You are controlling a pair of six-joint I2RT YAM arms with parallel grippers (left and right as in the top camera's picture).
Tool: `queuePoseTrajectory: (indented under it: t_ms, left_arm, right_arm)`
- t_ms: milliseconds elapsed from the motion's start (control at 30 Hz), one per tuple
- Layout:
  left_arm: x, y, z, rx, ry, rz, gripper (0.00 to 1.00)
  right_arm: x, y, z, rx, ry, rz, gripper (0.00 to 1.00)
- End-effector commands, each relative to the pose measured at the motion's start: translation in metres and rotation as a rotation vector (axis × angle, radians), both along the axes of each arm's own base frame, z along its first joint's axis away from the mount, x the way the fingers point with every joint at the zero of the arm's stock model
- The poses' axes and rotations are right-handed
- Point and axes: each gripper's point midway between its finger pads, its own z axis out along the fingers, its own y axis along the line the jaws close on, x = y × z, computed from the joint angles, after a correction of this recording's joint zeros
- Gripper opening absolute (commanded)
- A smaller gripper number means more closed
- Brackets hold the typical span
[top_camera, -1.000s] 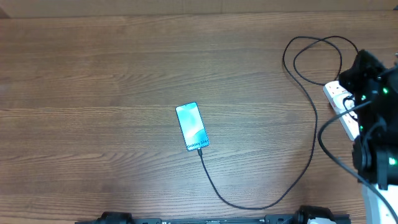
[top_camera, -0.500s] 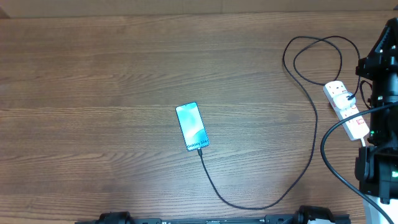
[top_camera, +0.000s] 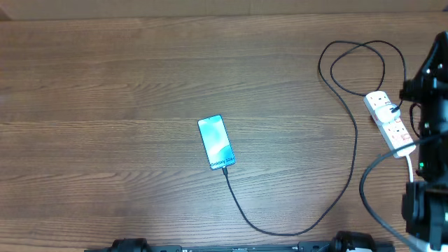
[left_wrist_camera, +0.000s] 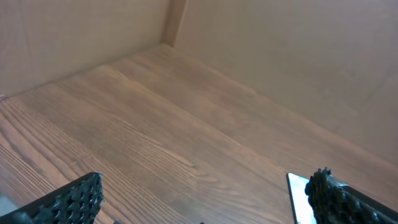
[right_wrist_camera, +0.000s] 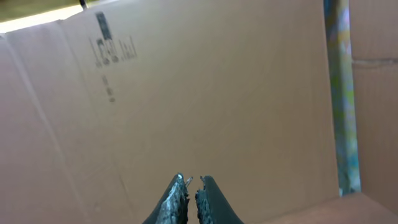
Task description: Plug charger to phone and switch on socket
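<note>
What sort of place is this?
Likely a robot test bench rather than a home: a wood-grain table, plain cardboard walls at its edges, and a phone, charger and socket laid out.

Blue-teal phone [top_camera: 216, 142], black charger [top_camera: 355, 150], white socket [top_camera: 388, 122], brown wood-grain table [top_camera: 105, 105].

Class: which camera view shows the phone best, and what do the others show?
The overhead view: the whole phone lies screen-up, the charger at its bottom edge. The left wrist view catches only a pale sliver, probably its corner; the right wrist view shows none.
</note>
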Motion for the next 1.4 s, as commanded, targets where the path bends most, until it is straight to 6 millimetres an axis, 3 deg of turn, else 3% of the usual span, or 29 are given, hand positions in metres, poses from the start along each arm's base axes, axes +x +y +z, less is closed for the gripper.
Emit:
queuePoseTrajectory:
  t_ms: [0, 233, 633, 867, 1367]
  left_arm:
    - [-0.003, 0.002, 0.001, -0.011, -0.024, -0.004, 1.0]
    - [-0.003, 0.002, 0.0, -0.011, -0.023, -0.002, 1.0]
    - [-0.003, 0.002, -0.001, -0.011, -0.019, -0.002, 1.0]
    - [-0.003, 0.002, -0.001, -0.011, -0.019, -0.002, 1.0]
    - [-0.003, 0.002, -0.001, -0.011, -0.019, -0.002, 1.0]
  right_arm:
    - [-0.021, 0.005, 0.014, -0.019, -0.049, 0.006, 0.09]
    - [-0.066, 0.009, 0.036, -0.03, -0.147, 0.005, 0.1]
    - [-0.163, 0.02, 0.07, -0.054, -0.362, 0.003, 0.1]
    - [-0.217, 0.026, 0.076, -0.068, -0.47, 0.001, 0.1]
    - [-0.289, 0.034, 0.075, -0.107, -0.614, 0.078, 0.1]
